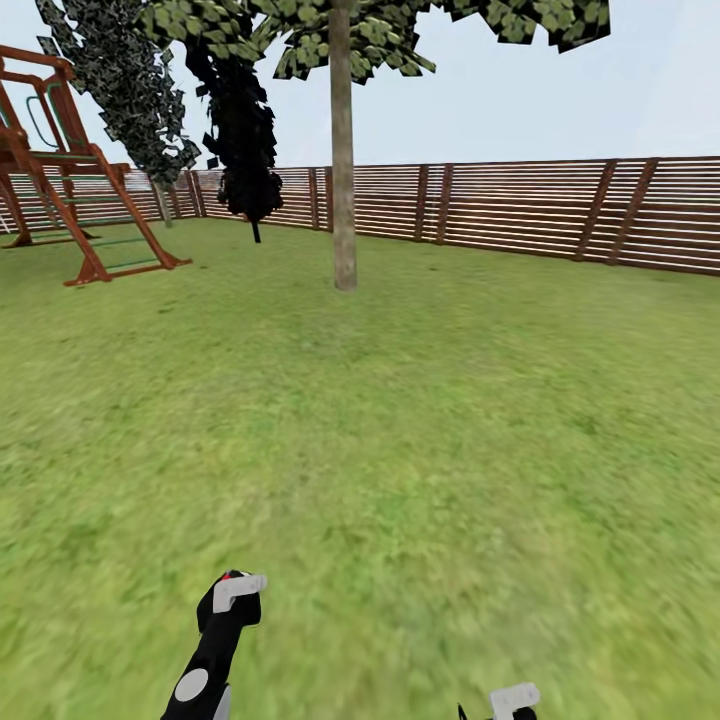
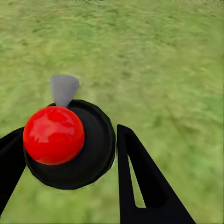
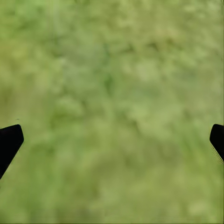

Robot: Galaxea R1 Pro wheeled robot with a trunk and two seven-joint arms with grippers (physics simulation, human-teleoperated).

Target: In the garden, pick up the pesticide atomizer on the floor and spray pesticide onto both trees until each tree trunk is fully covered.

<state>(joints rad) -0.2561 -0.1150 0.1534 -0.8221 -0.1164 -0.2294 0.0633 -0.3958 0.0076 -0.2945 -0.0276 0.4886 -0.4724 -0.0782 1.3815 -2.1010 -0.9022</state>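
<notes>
The pesticide atomizer [image 2: 70, 144] is a round black body with a glossy red ball on top and a grey nozzle [image 2: 64, 88]. My left gripper [image 2: 70, 133] is shut on it, one black finger on each side. In the head view the atomizer [image 1: 235, 595] shows low over the grass at the end of my left arm. My right gripper [image 3: 114, 140] is open over bare grass, fingertips [image 3: 9, 140] far apart. A tree with a pale grey-brown trunk [image 1: 343, 200] stands ahead at mid-lawn. A second tree [image 1: 130, 90] with grey-flecked foliage stands at the far left by the fence.
An all-black tree [image 1: 245, 130] stands left of the pale trunk. A red-brown wooden play frame [image 1: 70, 180] occupies the far left. A brown slat fence [image 1: 520, 205] closes the lawn behind. Open grass [image 1: 400, 420] lies between me and the trunk.
</notes>
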